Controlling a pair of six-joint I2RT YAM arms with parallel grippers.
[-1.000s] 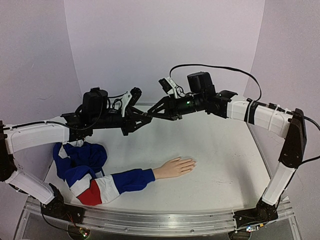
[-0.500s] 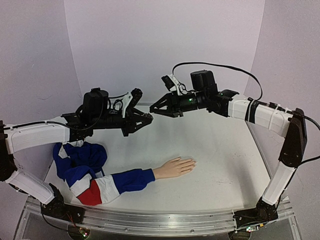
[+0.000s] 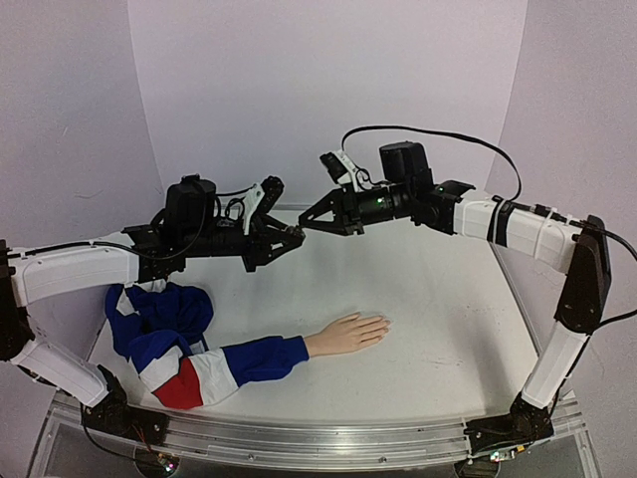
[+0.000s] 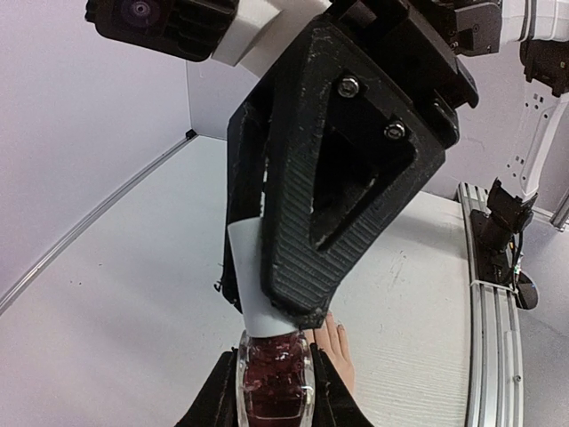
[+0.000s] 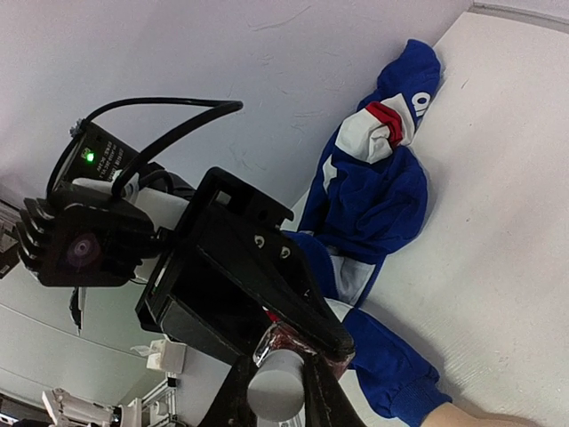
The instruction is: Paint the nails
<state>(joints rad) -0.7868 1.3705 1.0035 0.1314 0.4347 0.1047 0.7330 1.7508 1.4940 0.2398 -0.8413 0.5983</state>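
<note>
My left gripper (image 3: 293, 237) is shut on a small glass polish bottle (image 4: 274, 384) of dark red polish, held in the air over the back of the table. My right gripper (image 3: 307, 223) meets it from the right, and its jaws are closed on the bottle's pale cap (image 5: 276, 388). The peach mannequin hand (image 3: 348, 333) lies palm down on the table below, and its tiny pale nails (image 3: 384, 322) point right. Its blue, white and red sleeve (image 3: 234, 362) runs off to the left. Two fingertips of the hand (image 4: 337, 345) show past the bottle.
The rest of the blue garment (image 3: 159, 311) is bunched at the table's left side under the left arm. A metal rail (image 3: 318, 442) runs along the near edge. White walls stand close behind and at both sides.
The right gripper has shifted slightly right, its jaws still on the cap. The left gripper and the bottle have stayed put, as has the mannequin hand.
</note>
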